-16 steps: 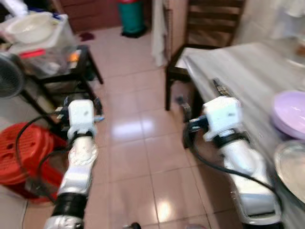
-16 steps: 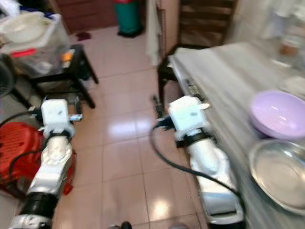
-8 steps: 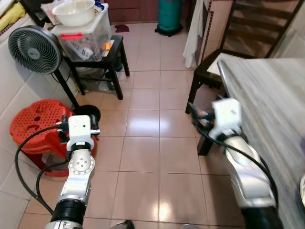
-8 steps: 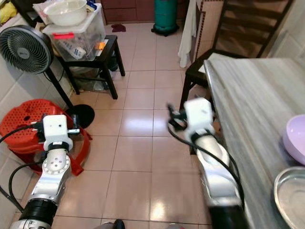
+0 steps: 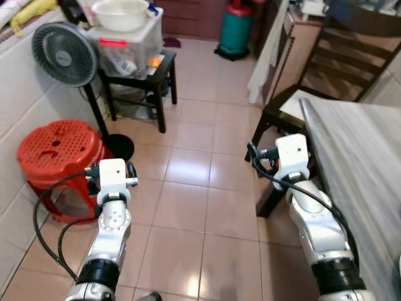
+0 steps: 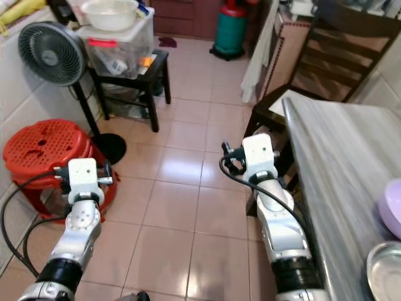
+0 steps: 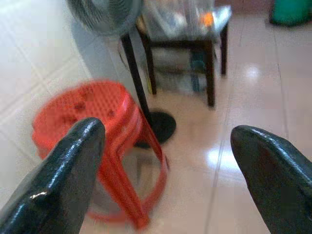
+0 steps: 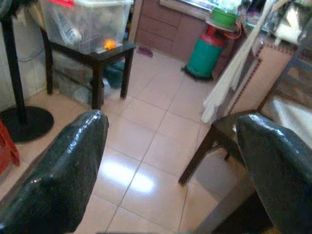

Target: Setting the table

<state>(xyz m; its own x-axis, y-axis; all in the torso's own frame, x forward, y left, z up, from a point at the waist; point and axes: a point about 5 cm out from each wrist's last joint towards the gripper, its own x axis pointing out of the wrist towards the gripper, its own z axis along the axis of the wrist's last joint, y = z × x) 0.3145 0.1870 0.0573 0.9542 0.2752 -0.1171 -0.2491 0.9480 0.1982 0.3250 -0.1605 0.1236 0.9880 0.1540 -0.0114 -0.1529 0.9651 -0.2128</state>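
The glossy pinkish tiled floor reflected a patch of light between the 2 silver arms. The grey, streaky wood-grain table ran along the 3 o'clock side of the head views, its long edge beside the right arm. In the right eye view, at about 4 o'clock, a round lilac plastic bowl sat on the tabletop with a shiny round metal plate just nearer the robot; the left eye view showed none of the bowl.

A dark wooden slat-backed chair stood at the table's far end, at 1 o'clock. At 9 o'clock stood a red perforated plastic stool, and past it a grey round-caged pedestal fan on a black disc base. At 11 o'clock a low black table bore a clear lidded plastic bin topped by a white basin. A teal and red gas cylinder stood at 12 o'clock.

The left gripper hung over the floor near the stool, fingers spread wide, holding nothing. The right gripper was likewise wide open and empty, its glossy black fingers framing floor, chair leg and a hanging white cloth.
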